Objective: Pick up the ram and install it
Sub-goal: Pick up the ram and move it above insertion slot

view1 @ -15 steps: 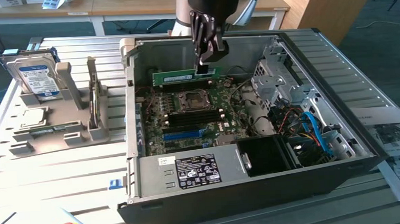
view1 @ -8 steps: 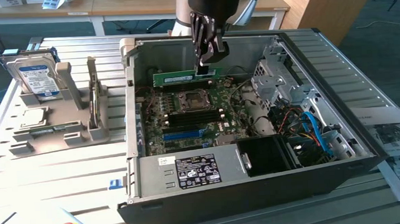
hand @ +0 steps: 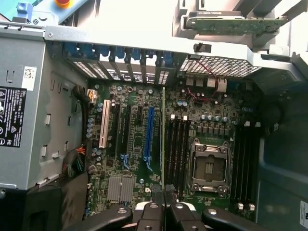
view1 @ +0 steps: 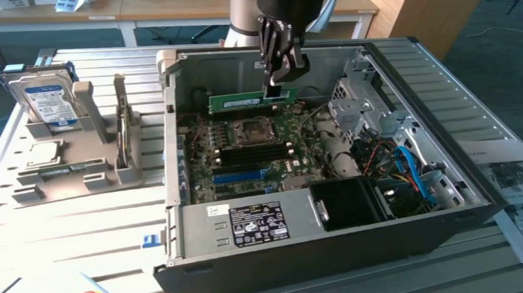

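With the gripper [view1: 278,89] clamped on one end of the ram [view1: 237,102], held edge-down inside the open computer case [view1: 479,205] just beside the black memory slots [hand: 176,144], good seating likely needs exact parallel alignment, level ends and a straight push.

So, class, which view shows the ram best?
The exterior view: the ram shows its broad green face and label, held at one end by the gripper inside the case. The wrist view gives the ram edge-on, a thin line.
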Robot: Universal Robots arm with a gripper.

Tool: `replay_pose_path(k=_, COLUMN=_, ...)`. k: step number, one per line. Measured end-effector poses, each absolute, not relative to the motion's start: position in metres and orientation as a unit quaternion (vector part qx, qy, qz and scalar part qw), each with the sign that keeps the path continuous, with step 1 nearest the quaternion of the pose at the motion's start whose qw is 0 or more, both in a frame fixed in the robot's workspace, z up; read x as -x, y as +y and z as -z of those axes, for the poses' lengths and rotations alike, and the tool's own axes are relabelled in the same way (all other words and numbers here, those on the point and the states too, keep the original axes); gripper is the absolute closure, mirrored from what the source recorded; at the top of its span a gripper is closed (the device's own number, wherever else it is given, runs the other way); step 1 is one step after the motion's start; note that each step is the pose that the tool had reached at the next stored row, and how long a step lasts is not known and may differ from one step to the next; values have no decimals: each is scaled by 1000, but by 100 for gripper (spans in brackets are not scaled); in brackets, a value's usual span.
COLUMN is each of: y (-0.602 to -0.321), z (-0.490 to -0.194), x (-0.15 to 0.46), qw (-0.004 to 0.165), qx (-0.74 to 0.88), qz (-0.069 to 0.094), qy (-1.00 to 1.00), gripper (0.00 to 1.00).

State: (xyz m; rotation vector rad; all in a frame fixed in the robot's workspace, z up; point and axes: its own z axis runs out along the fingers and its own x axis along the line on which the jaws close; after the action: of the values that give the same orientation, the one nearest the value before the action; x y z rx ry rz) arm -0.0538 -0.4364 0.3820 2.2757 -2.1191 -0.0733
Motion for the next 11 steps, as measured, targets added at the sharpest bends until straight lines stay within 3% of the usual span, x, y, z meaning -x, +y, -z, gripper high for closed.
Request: replay_pose_path(k=11, y=-436, z=-382, x=54, qw=15, qx=-720, qz=24, qy=-694, gripper=88)
